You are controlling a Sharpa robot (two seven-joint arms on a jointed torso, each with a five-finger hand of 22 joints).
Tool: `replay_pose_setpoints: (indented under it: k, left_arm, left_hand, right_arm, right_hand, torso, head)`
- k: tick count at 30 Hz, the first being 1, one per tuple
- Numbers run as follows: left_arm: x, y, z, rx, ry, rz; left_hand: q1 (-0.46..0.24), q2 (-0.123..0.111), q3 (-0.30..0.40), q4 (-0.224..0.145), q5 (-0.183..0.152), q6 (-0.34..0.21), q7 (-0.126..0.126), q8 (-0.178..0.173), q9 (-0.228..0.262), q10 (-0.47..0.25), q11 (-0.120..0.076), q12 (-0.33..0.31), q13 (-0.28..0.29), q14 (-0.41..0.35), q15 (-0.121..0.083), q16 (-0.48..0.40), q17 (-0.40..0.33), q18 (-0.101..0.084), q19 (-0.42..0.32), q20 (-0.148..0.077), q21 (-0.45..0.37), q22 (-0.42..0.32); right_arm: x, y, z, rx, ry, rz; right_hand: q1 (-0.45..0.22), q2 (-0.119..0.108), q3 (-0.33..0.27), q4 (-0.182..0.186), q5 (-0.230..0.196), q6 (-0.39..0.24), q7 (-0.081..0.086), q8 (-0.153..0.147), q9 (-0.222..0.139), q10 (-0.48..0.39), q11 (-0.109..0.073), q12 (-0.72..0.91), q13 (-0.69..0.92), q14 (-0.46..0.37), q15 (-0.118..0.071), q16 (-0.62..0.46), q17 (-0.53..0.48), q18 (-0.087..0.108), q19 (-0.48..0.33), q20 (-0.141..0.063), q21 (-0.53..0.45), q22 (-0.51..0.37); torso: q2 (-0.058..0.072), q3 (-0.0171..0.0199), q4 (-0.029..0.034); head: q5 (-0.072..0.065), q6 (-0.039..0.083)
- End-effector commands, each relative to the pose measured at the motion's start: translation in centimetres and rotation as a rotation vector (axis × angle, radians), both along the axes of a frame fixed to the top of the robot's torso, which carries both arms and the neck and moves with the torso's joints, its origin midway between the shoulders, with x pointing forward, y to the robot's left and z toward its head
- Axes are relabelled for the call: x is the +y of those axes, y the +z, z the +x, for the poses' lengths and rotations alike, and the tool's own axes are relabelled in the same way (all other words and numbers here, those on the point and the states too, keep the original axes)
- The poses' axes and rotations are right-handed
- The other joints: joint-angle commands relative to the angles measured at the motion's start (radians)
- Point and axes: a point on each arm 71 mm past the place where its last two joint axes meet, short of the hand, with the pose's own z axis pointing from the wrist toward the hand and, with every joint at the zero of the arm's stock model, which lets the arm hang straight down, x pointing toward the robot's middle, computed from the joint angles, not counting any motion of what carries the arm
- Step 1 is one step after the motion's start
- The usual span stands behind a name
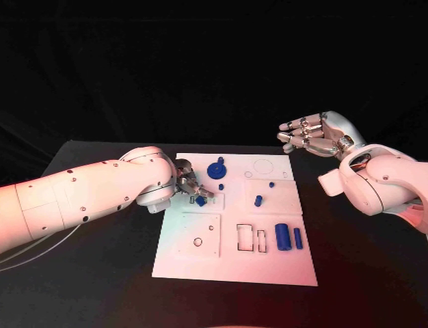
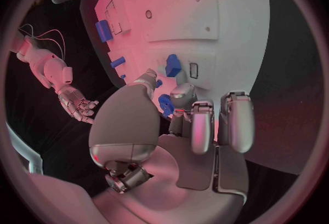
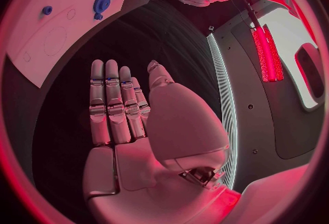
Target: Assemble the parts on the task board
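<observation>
— Nearest first, then: what lies at the front of the task board [image 1: 189, 263]?

— Two blue cylinders [image 1: 289, 236] beside empty rectangular slots; nothing seated there yet.

— And the step in hand?

— Pick-up, I judge. Left hand [image 1: 187, 183] hovers, empty, by a small blue part [image 1: 200, 200] at the board's left-middle. Next it must be gripped, lined up over a recess and pressed; which recess, its fingers hide.

— Farther back?

— Blue round piece [image 1: 216, 169], then the right hand [image 1: 311, 134], raised off the board, fingers straight, holding nothing.
</observation>
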Motion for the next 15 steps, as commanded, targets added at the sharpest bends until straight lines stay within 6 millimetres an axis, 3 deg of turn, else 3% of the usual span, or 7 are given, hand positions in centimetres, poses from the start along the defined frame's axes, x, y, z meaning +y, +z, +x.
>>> replay_pose_setpoints:
  k: [1,15]
  left_arm:
    - [-0.16,-0.1,-0.19,0.024,-0.024,0.001]
    - [0.05,-0.15,-0.22,0.033,-0.028,0.005]
  left_hand:
    - [0.021,0.002,-0.015,0.0,0.006,0.009,-0.001,-0.005,-0.002,-0.004,0.004,-0.002,-0.003,0.104,0.001,0.003,0.263,-0.013,0.008,0.002,0.002,0.091]
    - [0.064,0.009,-0.034,-0.001,0.006,0.01,-0.001,-0.009,-0.003,-0.008,0.004,-0.009,-0.008,0.104,0.001,0.003,0.263,-0.013,0.008,0.003,0.003,0.092]
  right_arm:
    - [0.1,-0.08,-0.03,0.004,0.014,-0.002]
    - [0.07,-0.17,-0.03,0.006,0.013,-0.002]
  right_hand:
    - [-0.011,0.001,-0.004,0.0,-0.004,-0.006,0.0,-0.004,-0.001,-0.003,0.002,-0.004,-0.001,-0.008,-0.001,-0.003,-0.001,0.011,-0.006,0.001,-0.004,-0.001]
    - [-0.011,0.001,-0.004,-0.001,-0.003,-0.007,0.0,-0.004,-0.001,-0.004,0.002,-0.004,-0.001,-0.01,0.0,-0.003,-0.002,0.011,-0.007,0.001,-0.005,-0.002]
  torso:
    - [0.0,0.0,0.0004]
    - [0.0,0.0001,-0.0001]
  head:
    - [0.001,-0.001]
    - [0.002,-0.002]
